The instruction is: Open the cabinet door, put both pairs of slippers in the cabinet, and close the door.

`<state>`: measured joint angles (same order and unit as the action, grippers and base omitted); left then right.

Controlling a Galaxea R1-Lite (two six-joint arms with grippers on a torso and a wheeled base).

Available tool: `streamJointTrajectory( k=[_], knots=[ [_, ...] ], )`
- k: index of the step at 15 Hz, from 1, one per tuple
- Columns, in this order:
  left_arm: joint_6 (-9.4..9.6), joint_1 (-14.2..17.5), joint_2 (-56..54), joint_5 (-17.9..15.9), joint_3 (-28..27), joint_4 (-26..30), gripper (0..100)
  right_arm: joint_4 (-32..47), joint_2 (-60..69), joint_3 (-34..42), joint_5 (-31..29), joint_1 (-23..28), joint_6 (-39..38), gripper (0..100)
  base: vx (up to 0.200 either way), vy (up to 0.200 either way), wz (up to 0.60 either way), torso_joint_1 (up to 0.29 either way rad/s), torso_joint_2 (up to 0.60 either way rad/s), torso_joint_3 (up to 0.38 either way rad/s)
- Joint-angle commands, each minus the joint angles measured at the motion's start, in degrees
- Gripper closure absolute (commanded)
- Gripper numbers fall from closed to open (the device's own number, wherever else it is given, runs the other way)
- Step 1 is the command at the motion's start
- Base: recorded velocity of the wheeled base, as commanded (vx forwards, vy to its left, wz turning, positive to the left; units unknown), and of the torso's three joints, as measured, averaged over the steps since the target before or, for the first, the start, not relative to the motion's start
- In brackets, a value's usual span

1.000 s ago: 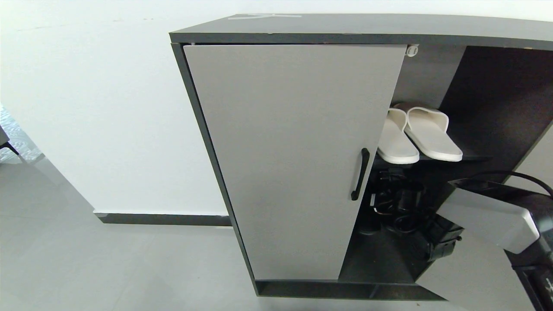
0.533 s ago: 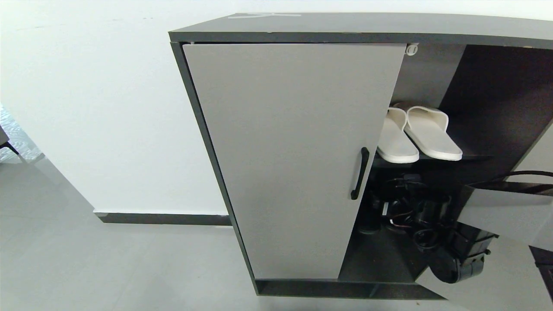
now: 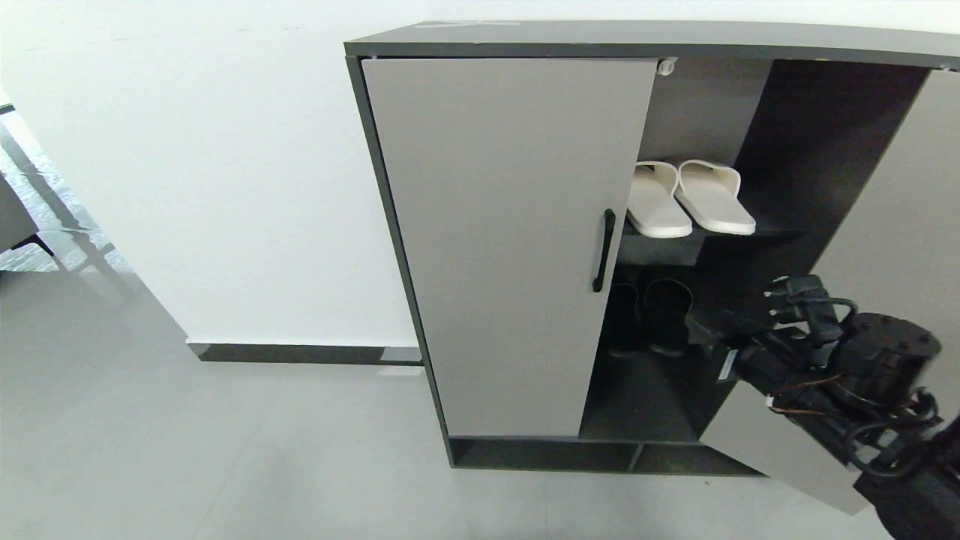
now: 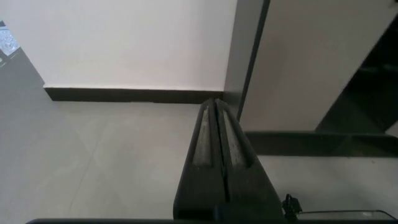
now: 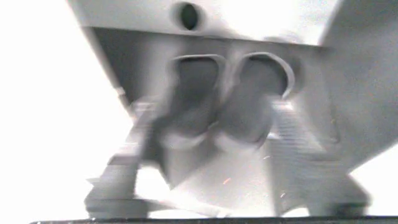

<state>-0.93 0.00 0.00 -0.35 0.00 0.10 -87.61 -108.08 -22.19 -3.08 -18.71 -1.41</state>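
The dark slippers (image 3: 654, 313) stand side by side on the lower shelf of the cabinet (image 3: 600, 34), toes toward the back. The white slippers (image 3: 690, 201) sit as a pair on the upper shelf (image 3: 772, 234) above them. So both pairs appear to be inside, and I judge the putting-in part of the task finished, with only the door closing left.

The right end effector (image 3: 699, 328) is in the cabinet mouth, just beside the dark pair and apart from it. In the right wrist view its fingers look spread wide with nothing between them, though that picture is blurred. The right door (image 3: 885, 225) is swung out wide on the robot's right, with the right arm in front of its lower part. The left door (image 3: 502, 225) lies flush and closed, its black handle (image 3: 602, 250) at the inner edge.

The left end effector (image 4: 214, 140) is pressed shut on nothing, low over the grey floor (image 3: 225, 450) near the cabinet's left corner.

The next move calls for drawing the right arm clear of the opening, then getting behind the open door and pushing it to. The risk is the arm or its cables catching the door edge on the way.
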Motion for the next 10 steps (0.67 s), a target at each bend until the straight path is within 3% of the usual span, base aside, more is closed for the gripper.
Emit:
streamJointTrajectory(
  k=[1, 6, 10],
  knots=[
    [-0.04, -0.1, 0.1, 0.0, 0.0, 0.0, 100, 2.0, 13.2, 4.5, 4.1, -0.5, -2.1, 100, -0.2, -0.2, 0.0, 0.002, 0.01, 0.002],
    [-0.04, 0.0, 0.1, 0.0, 0.0, 0.0, 100, 3.4, 22.7, 2.9, 4.3, -0.3, -2.8, 100, 0.0, -0.2, 0.0, 0.0, 0.0, 0.004],
    [-0.04, 0.0, 0.1, 0.0, 0.0, 0.0, 100, 6.9, 24.1, 2.6, 8.2, 3.9, -2.6, 100, 0.0, -0.2, 0.0, 0.004, 0.0, 0.004]
  ],
)
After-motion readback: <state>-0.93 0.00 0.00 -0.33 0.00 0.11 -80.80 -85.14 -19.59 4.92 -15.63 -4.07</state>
